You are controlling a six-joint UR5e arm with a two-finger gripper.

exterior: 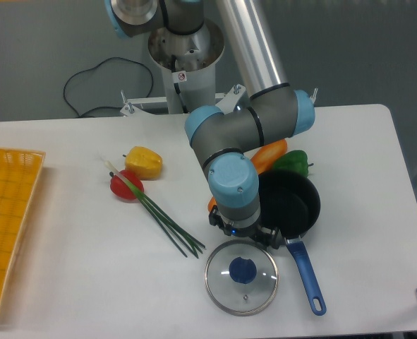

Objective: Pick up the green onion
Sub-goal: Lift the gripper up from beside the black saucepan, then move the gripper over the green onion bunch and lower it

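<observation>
Camera view: thin bunch of long dark green onion stalks (155,210) lies on the white table (88,282), left of the gripper (241,236), apart from it; its fingers are wide open.

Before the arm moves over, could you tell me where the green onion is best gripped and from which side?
Probably from above, at mid-stalk on the green onion, fingers closing across the stalks. There the bunch looks tight and lies flat on the table. Its pale root end rests on the red pepper, and the dark tips fan apart.
</observation>
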